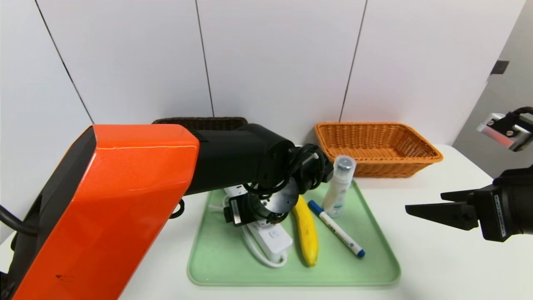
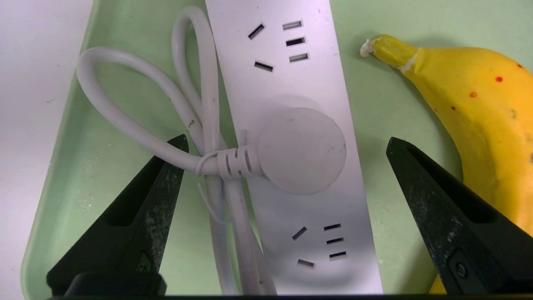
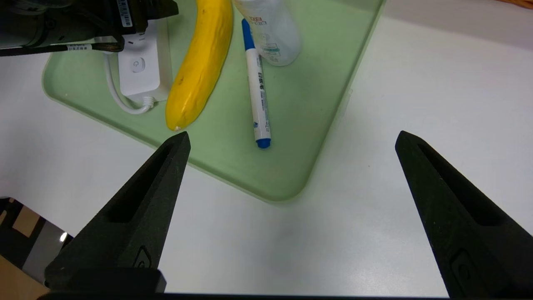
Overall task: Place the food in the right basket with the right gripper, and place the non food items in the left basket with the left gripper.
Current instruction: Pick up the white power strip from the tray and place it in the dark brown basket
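A white power strip (image 2: 291, 75) with a coiled cord (image 2: 125, 104) lies on the green tray (image 1: 374, 266). My left gripper (image 2: 286, 141) hangs open just above it, one finger on each side of the strip, the left one under the cord's loop. The yellow banana (image 1: 307, 233) lies right beside the strip. Right of it are the blue-capped white pen (image 1: 339, 231) and the upright white bottle (image 1: 338, 187). My right gripper (image 1: 424, 202) hovers open and empty over bare table to the tray's right. The dark brown basket (image 1: 200, 121) is mostly hidden behind my left arm. The orange basket (image 1: 377, 146) stands at the back right.
My left arm's orange and black housing (image 1: 125, 200) covers the table's left side and the tray's far left corner. White wall panels rise close behind the baskets. The table's right edge runs near my right arm.
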